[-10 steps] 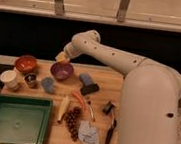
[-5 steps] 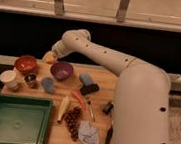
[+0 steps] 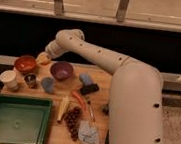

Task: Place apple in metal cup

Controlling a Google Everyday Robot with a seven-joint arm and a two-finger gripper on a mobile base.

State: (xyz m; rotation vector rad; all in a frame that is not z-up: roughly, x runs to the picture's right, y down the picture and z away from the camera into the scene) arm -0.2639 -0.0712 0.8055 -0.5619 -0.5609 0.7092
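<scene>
Camera view gave me the gripper point(image 3: 44, 58) above the table's back edge, between the orange bowl point(image 3: 24, 64) and purple bowl point(image 3: 62, 70) — fingers clamped on the apple point(image 3: 43, 59), pale yellow at the arm's tip. I saw the metal cup point(image 3: 30, 80) standing lower left of it — between the white cup point(image 3: 8, 79) and grey-blue cup point(image 3: 47, 84).

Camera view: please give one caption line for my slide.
Gripper shut on the apple, above the table between two bowls, the metal cup below.
</scene>
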